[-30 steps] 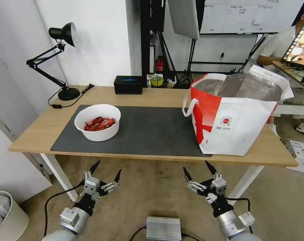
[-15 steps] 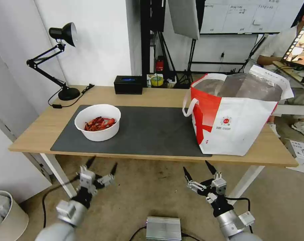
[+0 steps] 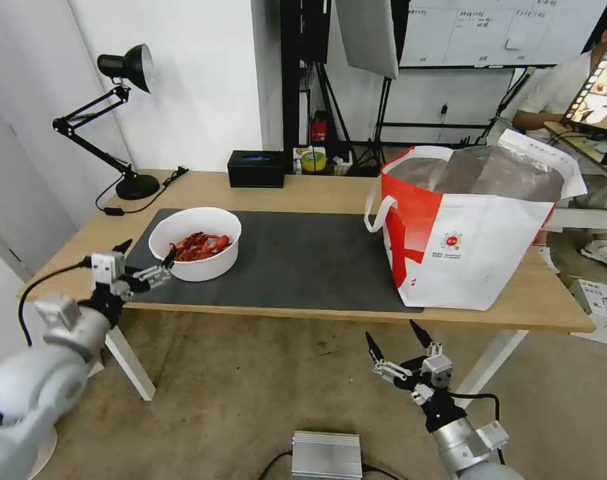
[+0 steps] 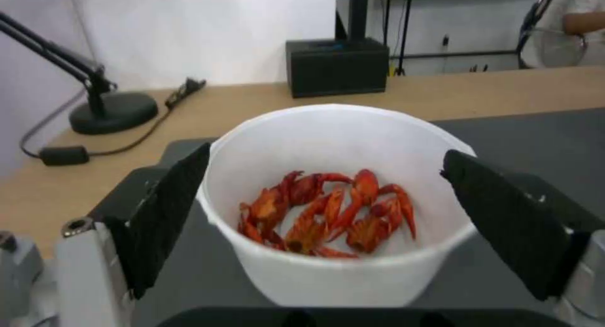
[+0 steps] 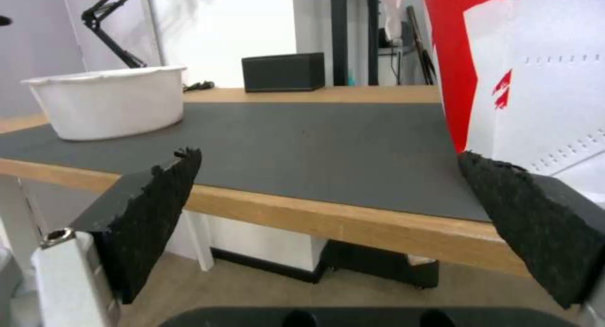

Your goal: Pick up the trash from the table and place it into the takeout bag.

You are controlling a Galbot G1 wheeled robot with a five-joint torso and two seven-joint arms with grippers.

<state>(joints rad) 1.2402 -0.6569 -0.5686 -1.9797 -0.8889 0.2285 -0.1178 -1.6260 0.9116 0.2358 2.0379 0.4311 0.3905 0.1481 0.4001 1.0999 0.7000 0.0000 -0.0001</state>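
One white bowl (image 3: 195, 252) of red crayfish shells (image 3: 198, 246) sits left of centre on the worktop (image 3: 317, 193); one takeout bag (image 3: 465, 227) stands at right. Left hand (image 3: 145, 263), released, flanks the bowl's near side; right hand (image 3: 393, 340), released, hangs at lower centre.

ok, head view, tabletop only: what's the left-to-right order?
Desk lamp → left claw → white bowl of crayfish shells → black tissue box → takeout bag.
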